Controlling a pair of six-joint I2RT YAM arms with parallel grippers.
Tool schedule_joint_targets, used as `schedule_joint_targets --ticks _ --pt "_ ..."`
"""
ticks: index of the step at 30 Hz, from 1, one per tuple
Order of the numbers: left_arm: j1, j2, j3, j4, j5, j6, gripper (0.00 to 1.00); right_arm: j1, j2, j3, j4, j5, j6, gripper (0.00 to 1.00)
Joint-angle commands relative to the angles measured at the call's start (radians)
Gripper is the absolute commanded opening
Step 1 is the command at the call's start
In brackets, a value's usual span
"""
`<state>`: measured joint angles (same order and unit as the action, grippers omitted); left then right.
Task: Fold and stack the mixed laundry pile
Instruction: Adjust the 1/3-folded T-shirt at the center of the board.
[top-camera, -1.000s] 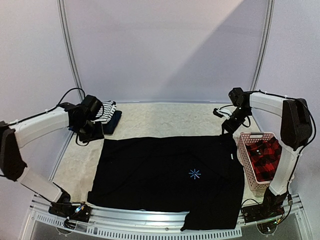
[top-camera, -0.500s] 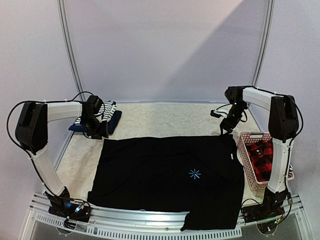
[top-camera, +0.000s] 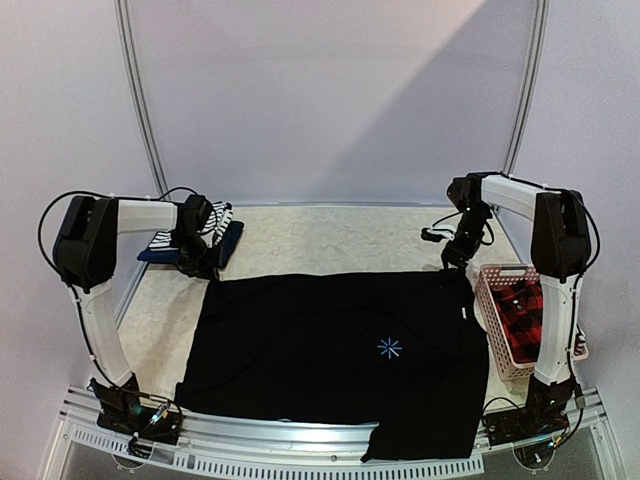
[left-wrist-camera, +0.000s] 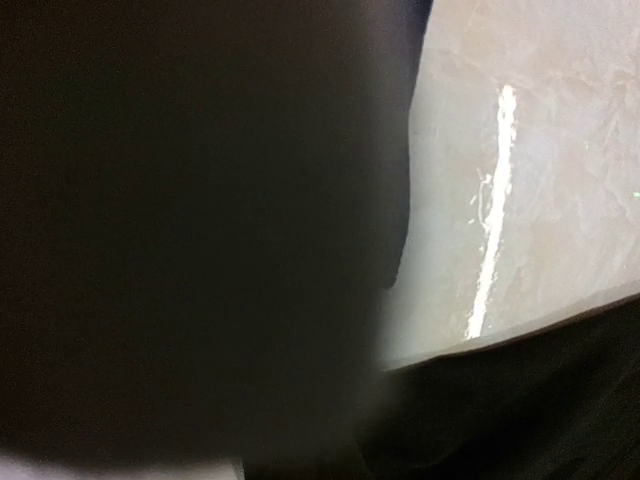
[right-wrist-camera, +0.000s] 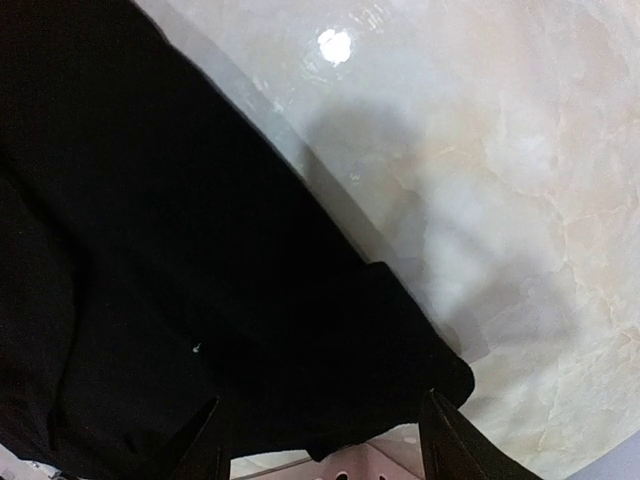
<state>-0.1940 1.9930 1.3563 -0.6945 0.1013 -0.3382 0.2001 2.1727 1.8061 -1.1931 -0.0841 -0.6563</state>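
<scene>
The large black shirt lies spread flat, its blue star mark facing up. My left gripper is down on the shirt's far left corner and shut on it; the left wrist view is almost all dark blur, with black cloth at lower right. At the far right corner my right gripper stands open, its fingertips on either side of the black cloth, gripping nothing. The striped tank top rests on the navy piece at the back left. The plaid shirt lies in the basket.
The pink slotted basket stands at the right edge, close beside the right gripper, and its rim shows under the fingers. Pale marbled tabletop runs behind the shirt. One shirt sleeve hangs over the near rail.
The left gripper moved from the striped stack down to the shirt's far left corner and shut. The right gripper settled at the far right corner with its jaws wider.
</scene>
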Motion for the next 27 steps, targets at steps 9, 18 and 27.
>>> schedule_joint_targets --ticks 9,18,27 --pt "0.027 0.066 0.236 -0.170 -0.259 0.113 0.00 -0.003 -0.006 0.007 0.012 0.023 0.013 0.64" --pt "0.047 0.145 0.312 -0.212 -0.357 0.112 0.09 -0.012 0.078 0.105 0.007 0.032 -0.030 0.64" --pt "-0.009 -0.198 0.038 -0.174 -0.275 0.001 0.26 -0.014 0.183 0.190 -0.021 -0.002 -0.018 0.64"
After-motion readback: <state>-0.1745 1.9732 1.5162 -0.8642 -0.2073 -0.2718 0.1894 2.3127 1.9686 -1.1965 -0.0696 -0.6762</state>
